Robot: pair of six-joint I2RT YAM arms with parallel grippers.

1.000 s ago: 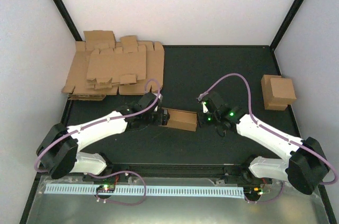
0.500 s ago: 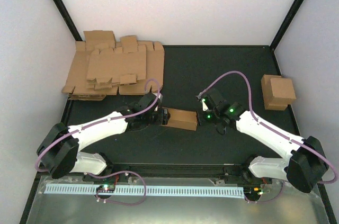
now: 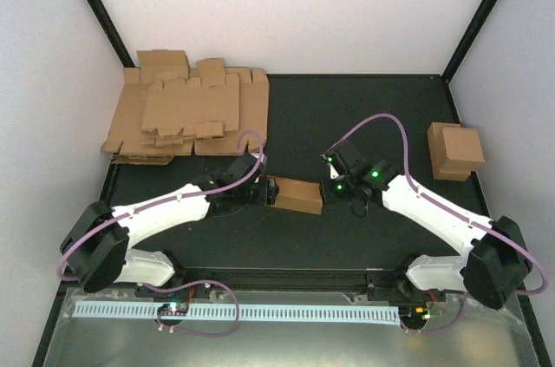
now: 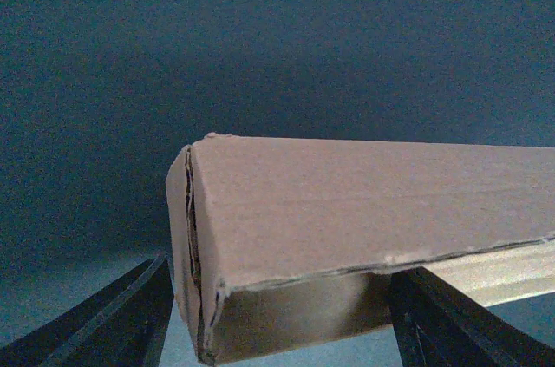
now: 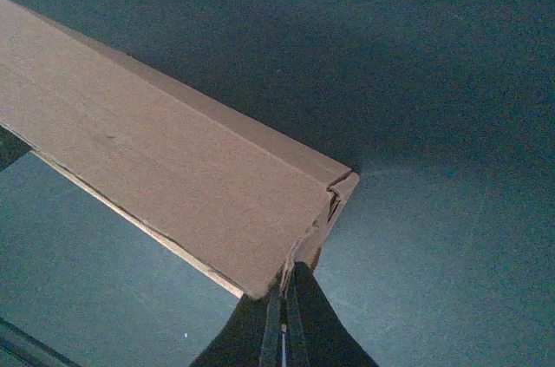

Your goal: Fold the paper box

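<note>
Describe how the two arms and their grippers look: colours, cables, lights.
The left arm and right arm have white shells with black joints and bulky black shoulder housings. A mauve cable loops along each. Green lights glow at the right wrist. Each gripper's fingers are slim, black and tapered.

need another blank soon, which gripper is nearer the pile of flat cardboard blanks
Left. The left gripper is at the paper box's left end, just on the near side of the pile of flat blanks. The right gripper is at the box's right end, farther away.
</note>
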